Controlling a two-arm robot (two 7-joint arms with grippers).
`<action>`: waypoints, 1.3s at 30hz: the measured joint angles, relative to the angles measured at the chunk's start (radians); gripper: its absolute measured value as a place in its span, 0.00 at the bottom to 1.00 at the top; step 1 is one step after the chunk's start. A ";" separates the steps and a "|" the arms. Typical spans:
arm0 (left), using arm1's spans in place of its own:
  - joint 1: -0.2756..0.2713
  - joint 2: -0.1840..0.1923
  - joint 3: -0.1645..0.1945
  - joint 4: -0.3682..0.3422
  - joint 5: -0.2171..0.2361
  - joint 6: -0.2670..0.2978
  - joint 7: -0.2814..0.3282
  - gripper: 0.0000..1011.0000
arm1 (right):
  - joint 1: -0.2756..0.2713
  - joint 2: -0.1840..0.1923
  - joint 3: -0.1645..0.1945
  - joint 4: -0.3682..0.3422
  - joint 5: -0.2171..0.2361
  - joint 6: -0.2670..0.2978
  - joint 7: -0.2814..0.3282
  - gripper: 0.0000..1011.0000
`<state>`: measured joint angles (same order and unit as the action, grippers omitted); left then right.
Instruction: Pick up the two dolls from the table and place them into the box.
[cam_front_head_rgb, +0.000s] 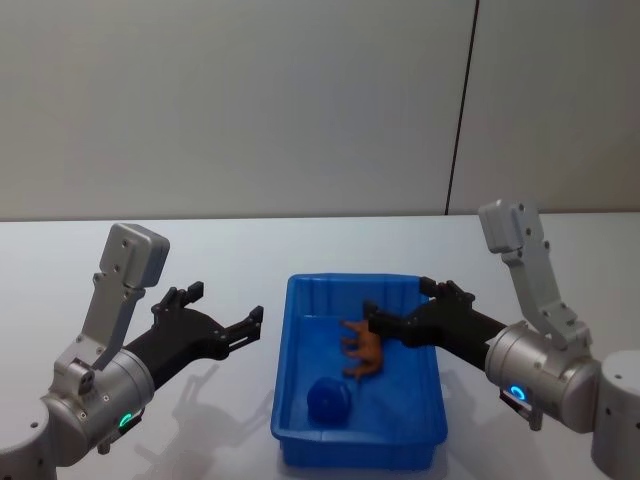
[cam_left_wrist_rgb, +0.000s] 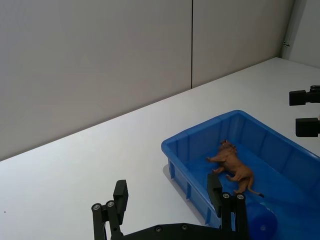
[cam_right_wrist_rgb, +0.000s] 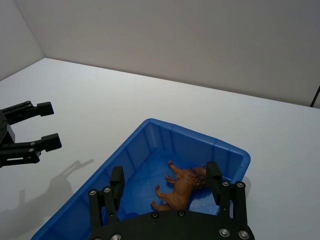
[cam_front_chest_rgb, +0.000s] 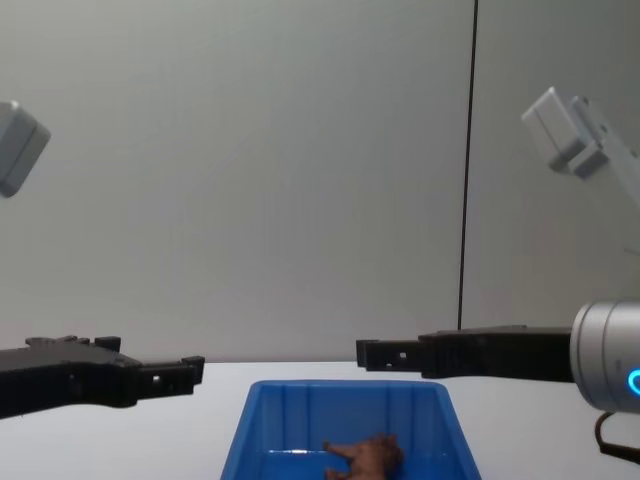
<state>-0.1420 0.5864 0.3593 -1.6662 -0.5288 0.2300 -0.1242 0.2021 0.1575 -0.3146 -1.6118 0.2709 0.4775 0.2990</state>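
The blue doll (cam_front_head_rgb: 328, 400) lies near the box's (cam_front_head_rgb: 283, 372) front edge, the brown doll (cam_front_head_rgb: 364, 350) on its side mid-box — both look placed. The right tool (cam_front_head_rgb: 398, 303), wide and empty, hovers above the brown doll; I would raise it straight up (clear of the rim). The left tool (cam_front_head_rgb: 227, 303), also wide, hangs over the desk (cam_front_head_rgb: 150, 250) off the box's left edge.

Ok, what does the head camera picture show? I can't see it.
Both dolls lie inside the blue box: a brown animal doll and a round blue doll. The open left gripper hovers beside the box; the open right gripper reaches over its rim.
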 joint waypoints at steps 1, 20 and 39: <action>0.000 0.000 0.000 0.000 0.000 0.000 0.000 0.99 | 0.000 0.000 0.000 0.000 0.000 0.000 0.000 0.99; 0.000 0.000 0.000 0.000 0.000 0.000 0.000 0.99 | -0.049 0.053 0.050 -0.072 0.071 -0.114 -0.060 0.99; 0.000 0.000 0.000 0.000 0.000 0.000 0.000 0.99 | -0.094 0.080 0.057 -0.117 0.086 -0.078 -0.122 0.99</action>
<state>-0.1420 0.5865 0.3593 -1.6662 -0.5288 0.2299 -0.1242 0.1086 0.2371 -0.2574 -1.7292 0.3574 0.3999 0.1766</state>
